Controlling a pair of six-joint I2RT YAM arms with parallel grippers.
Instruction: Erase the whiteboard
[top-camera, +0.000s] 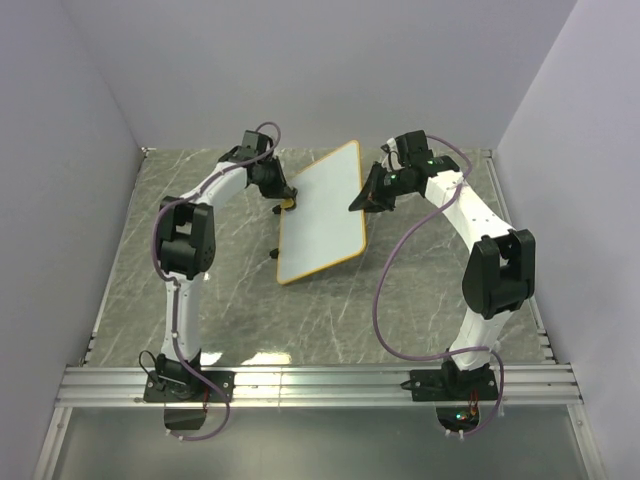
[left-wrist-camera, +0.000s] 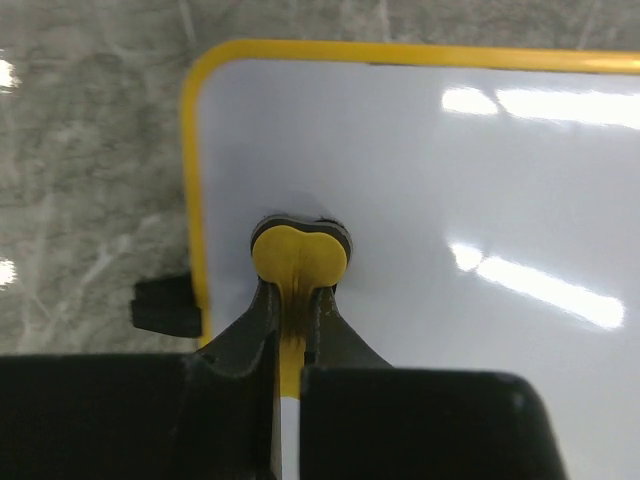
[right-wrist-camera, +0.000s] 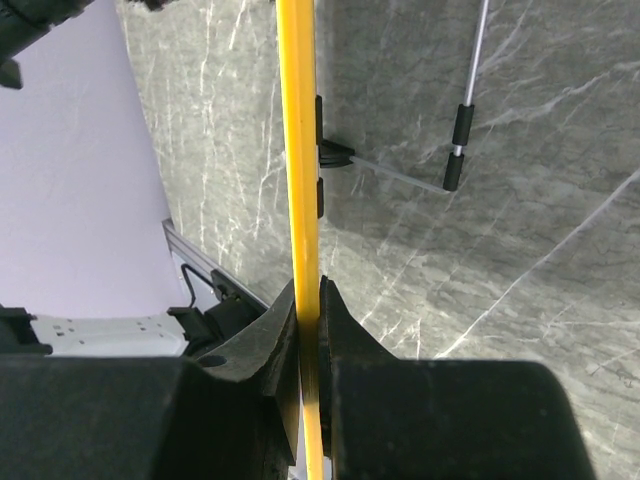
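Whiteboard (top-camera: 322, 213) looks stiff, light, slick. Right gripper (right-wrist-camera: 309, 292) clamped on thin rim, which we judge best hold. Left gripper (left-wrist-camera: 296, 300) clenched on eraser (left-wrist-camera: 298, 253), pressed against face.

bright overhead light, glare streaks across the whiteboard (left-wrist-camera: 400, 180)

A grey marbled tabletop (top-camera: 250, 320) is enclosed by pale lilac walls (top-camera: 60, 150) on three sides; a ribbed aluminium rail (top-camera: 320, 385) is fixed along its near edge.
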